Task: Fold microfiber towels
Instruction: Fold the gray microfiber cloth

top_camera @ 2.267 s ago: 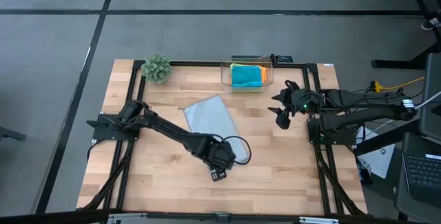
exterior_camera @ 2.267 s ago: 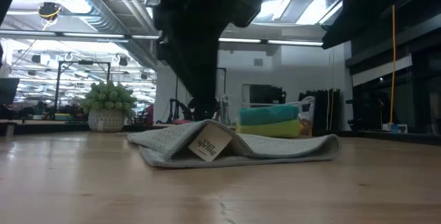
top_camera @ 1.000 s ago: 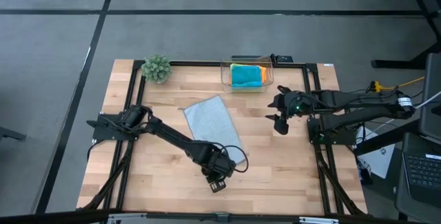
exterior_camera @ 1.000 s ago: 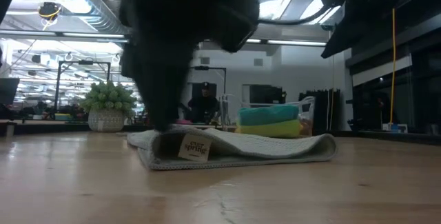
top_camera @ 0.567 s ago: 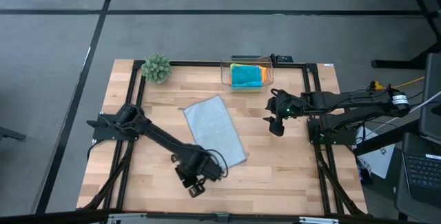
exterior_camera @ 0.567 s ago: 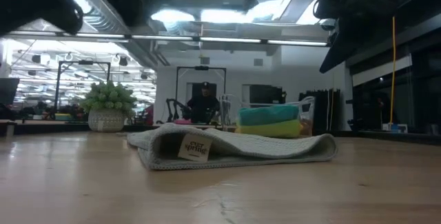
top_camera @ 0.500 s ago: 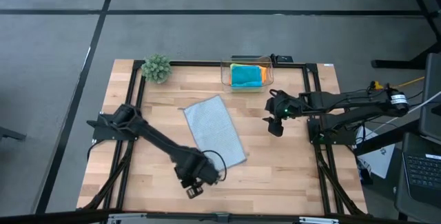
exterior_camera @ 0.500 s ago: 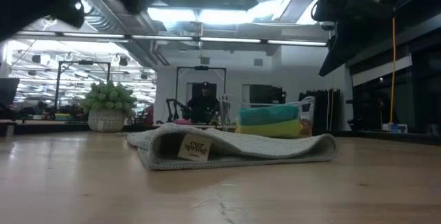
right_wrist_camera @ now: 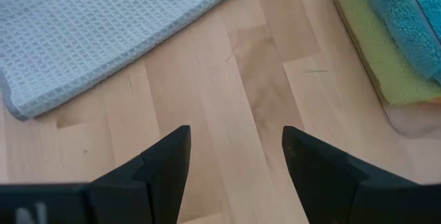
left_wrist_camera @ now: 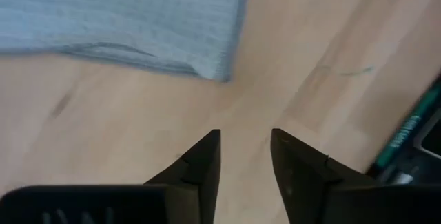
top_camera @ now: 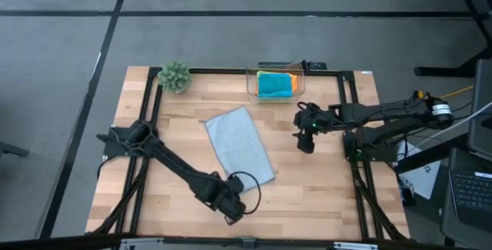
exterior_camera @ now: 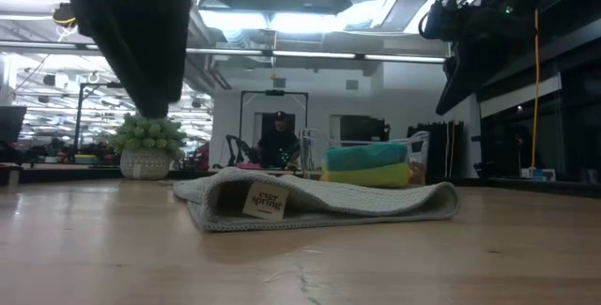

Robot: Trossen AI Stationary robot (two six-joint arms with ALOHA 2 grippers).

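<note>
One light grey waffle-weave microfiber towel [top_camera: 240, 147] lies folded at the wooden table's [top_camera: 323, 196] centre. The left gripper [top_camera: 233, 213] hangs at six o'clock of it, fingers parted and empty. The right gripper [top_camera: 304, 141] hovers at three o'clock, spread wide, holding nothing. To finish well, I would square the edges and flatten the hump. Three more folded cloths sit in one clear plastic box [top_camera: 274, 84] at twelve o'clock: turquoise, orange and lime.
</note>
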